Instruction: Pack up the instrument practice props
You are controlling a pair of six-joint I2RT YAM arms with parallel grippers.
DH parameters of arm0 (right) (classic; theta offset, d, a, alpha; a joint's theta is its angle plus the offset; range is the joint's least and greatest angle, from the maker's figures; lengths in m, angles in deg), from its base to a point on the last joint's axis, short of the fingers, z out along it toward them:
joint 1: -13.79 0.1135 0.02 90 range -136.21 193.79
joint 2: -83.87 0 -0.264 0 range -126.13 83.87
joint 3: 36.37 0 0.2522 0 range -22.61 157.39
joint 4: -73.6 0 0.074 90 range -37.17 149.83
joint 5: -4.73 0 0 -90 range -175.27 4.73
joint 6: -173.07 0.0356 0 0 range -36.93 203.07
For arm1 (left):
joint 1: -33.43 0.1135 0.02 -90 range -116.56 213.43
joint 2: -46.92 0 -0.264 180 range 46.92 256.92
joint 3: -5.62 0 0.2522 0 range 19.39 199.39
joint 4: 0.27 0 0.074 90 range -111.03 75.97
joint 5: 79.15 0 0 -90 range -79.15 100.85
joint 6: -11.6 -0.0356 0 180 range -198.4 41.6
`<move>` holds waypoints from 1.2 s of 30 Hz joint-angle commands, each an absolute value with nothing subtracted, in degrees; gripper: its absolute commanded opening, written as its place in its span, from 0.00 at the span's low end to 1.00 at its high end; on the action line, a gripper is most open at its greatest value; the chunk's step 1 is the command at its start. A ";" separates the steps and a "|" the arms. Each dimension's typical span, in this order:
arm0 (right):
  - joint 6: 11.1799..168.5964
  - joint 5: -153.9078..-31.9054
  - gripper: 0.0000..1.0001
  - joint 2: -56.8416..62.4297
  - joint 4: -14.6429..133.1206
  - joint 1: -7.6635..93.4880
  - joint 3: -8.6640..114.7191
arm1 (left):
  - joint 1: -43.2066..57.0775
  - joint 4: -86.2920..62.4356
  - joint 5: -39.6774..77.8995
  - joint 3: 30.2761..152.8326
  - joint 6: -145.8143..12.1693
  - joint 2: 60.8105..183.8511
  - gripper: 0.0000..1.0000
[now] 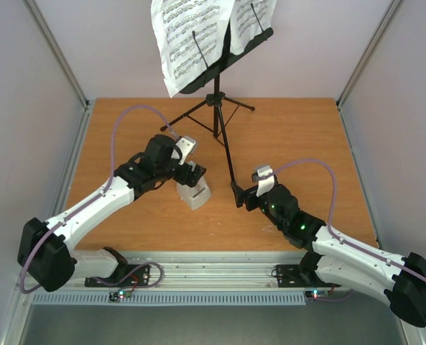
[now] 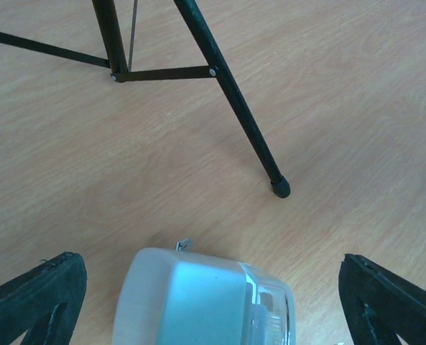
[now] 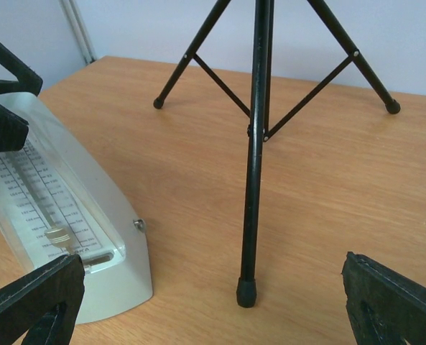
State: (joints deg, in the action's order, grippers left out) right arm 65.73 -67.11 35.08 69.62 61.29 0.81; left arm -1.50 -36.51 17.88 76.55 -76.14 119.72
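Note:
The black tripod music stand (image 1: 218,100) stands at the back and holds white sheet-music pages (image 1: 191,39) on its desk. The pale grey metronome (image 1: 194,193) stands on the table. A clear cover (image 3: 36,201) sits over its scale face. My left gripper (image 1: 190,175) hangs open just above the metronome (image 2: 198,302). Its fingers (image 2: 36,298) stand wide on either side without touching it. My right gripper (image 1: 243,195) is open and empty, facing the stand's near leg (image 3: 254,180). The leg's foot (image 3: 246,291) lies lower than its fingers (image 3: 396,302).
The stand's other legs (image 3: 187,61) spread across the back of the wooden table (image 1: 299,144). White walls with metal posts close the left, right and back. A metal rail (image 1: 220,266) runs along the near edge.

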 commanded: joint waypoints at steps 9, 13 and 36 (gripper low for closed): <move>67.33 -67.53 0.99 34.44 68.97 60.94 0.69 | -1.19 -36.03 19.54 77.39 -77.20 121.98 0.72; 67.51 -67.47 0.99 34.51 68.90 60.98 0.61 | -1.18 -36.60 19.03 77.48 -77.43 122.73 0.67; 67.96 -67.34 0.99 35.07 68.37 60.98 0.68 | -2.23 -37.50 11.76 77.76 -75.13 123.47 0.46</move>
State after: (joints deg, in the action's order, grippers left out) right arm 66.80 -67.31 34.58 69.20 61.29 0.81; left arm -1.59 -37.32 17.22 76.60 -77.43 122.74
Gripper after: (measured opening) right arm 0.985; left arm 0.522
